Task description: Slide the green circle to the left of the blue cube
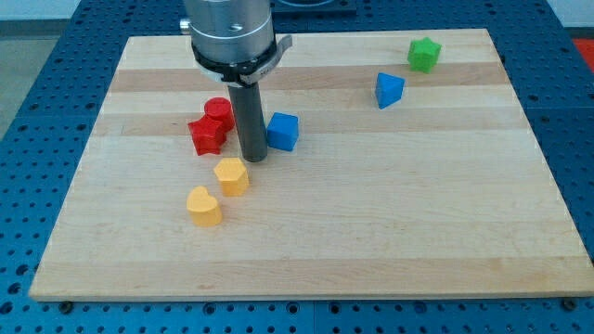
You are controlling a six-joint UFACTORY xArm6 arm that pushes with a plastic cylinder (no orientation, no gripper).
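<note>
The blue cube [283, 131] sits left of the board's middle. My tip [251, 158] rests on the board just left of the cube and slightly below it, almost touching it. The only green block [424, 54] I see lies far off at the view's top right, and its outline looks lumpy rather than clearly round. The arm's grey body covers part of the board's top edge above the rod.
A red cylinder [218, 109] and a red star [208, 135] lie just left of my tip. A yellow hexagon [231, 175] and a yellow heart [203, 206] lie below it. A blue triangular block [389, 90] sits near the green block. The wooden board [418, 232] lies on a blue perforated table.
</note>
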